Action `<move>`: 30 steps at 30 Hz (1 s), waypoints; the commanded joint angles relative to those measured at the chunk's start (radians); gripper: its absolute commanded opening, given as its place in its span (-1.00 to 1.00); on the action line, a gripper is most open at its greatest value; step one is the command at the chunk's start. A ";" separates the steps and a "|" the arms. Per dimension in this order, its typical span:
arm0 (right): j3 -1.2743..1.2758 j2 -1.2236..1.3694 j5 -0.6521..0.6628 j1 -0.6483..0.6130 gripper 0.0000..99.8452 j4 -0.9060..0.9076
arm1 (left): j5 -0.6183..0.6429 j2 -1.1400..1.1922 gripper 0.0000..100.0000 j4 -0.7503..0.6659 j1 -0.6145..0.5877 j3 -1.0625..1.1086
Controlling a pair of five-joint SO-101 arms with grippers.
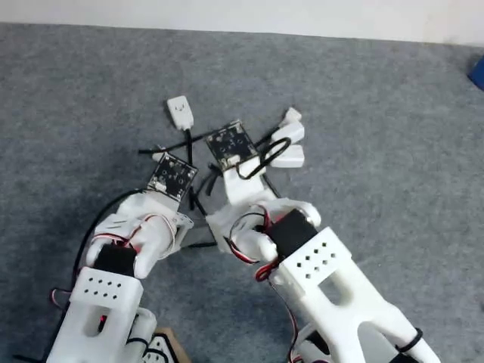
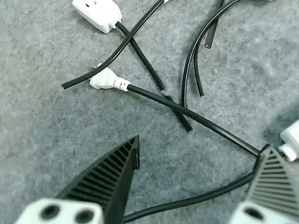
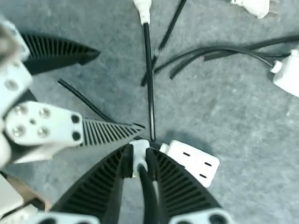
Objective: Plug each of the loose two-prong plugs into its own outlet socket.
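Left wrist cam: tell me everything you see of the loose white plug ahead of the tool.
The plug is small and white, seemingly moulded plastic, with a ribbed collar where its black cord leaves. It lies flat on the grey carpet, ungripped, ahead of the open left tool. A second cord crosses at its front end; its prongs cannot be made out.

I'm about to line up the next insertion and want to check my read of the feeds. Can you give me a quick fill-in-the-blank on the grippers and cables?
1. The right gripper is ____ on a white plug.
2. The left gripper is ____, holding nothing.
3. Every cable in view is ____ in colour.

Missing words: shut; open; black.
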 commanded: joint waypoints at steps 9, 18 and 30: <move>-0.022 -0.030 -0.012 0.194 -0.99 0.015 | 0.043 0.012 -0.27 -0.087 -0.111 -0.019; 0.070 0.088 -0.071 0.206 -0.99 -0.036 | 0.068 0.012 -0.27 -0.167 -0.176 0.033; 0.062 0.185 -0.160 0.168 -0.99 -0.061 | 0.068 0.012 -0.27 -0.175 -0.176 0.041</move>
